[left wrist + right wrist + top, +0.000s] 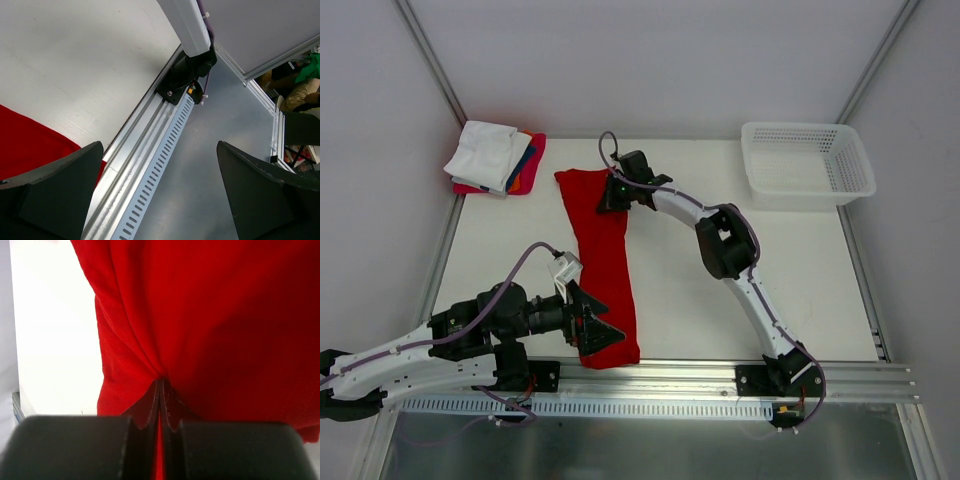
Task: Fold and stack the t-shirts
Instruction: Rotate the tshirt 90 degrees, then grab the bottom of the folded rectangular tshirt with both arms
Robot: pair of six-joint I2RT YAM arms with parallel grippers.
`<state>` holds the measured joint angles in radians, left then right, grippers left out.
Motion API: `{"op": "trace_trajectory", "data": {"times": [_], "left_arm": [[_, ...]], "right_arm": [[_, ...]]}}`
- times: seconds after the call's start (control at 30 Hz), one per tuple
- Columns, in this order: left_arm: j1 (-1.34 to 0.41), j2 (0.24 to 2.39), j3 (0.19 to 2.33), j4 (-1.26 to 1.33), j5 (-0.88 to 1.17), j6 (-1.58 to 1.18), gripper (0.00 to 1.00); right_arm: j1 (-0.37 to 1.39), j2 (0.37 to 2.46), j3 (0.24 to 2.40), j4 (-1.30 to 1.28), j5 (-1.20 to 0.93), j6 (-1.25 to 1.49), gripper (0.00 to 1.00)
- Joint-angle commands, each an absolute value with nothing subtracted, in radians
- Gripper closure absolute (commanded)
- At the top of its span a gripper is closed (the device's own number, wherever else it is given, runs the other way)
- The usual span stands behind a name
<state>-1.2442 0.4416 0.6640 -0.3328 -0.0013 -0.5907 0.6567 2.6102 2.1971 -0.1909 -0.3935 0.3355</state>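
A bright red t-shirt (603,270) lies folded into a long narrow strip down the middle of the table. My right gripper (611,193) is shut on its far end; the right wrist view shows the red cloth (210,315) bunched into the closed fingertips (161,385). My left gripper (603,327) stands wide open over the strip's near end, by the front rail; its dark fingers (55,195) frame the rail, with a corner of the red cloth (30,145) at the left. Folded shirts (495,158), white on top with blue, orange and pink-red below, are stacked at the far left corner.
A white plastic mesh basket (807,162) stands at the far right corner. The metal rail (720,375) runs along the near table edge, with the right arm's base (182,75) bolted to it. Walls enclose the table at both sides.
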Motion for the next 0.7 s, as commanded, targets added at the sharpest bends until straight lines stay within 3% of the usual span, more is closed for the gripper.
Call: {"op": "trace_trajectory", "data": {"times": [0.0, 0.67], "left_arm": [[-1.249, 0.436, 0.67, -0.287, 0.032, -0.591, 0.01], [-1.247, 0.393, 0.632, -0.245, 0.06, -0.563, 0.01]], "right_arm": [[0.65, 2.534, 2.12, -0.212, -0.351, 0.31, 1.0], [0.56, 2.413, 1.951, -0.351, -0.097, 0.255, 0.99]]}}
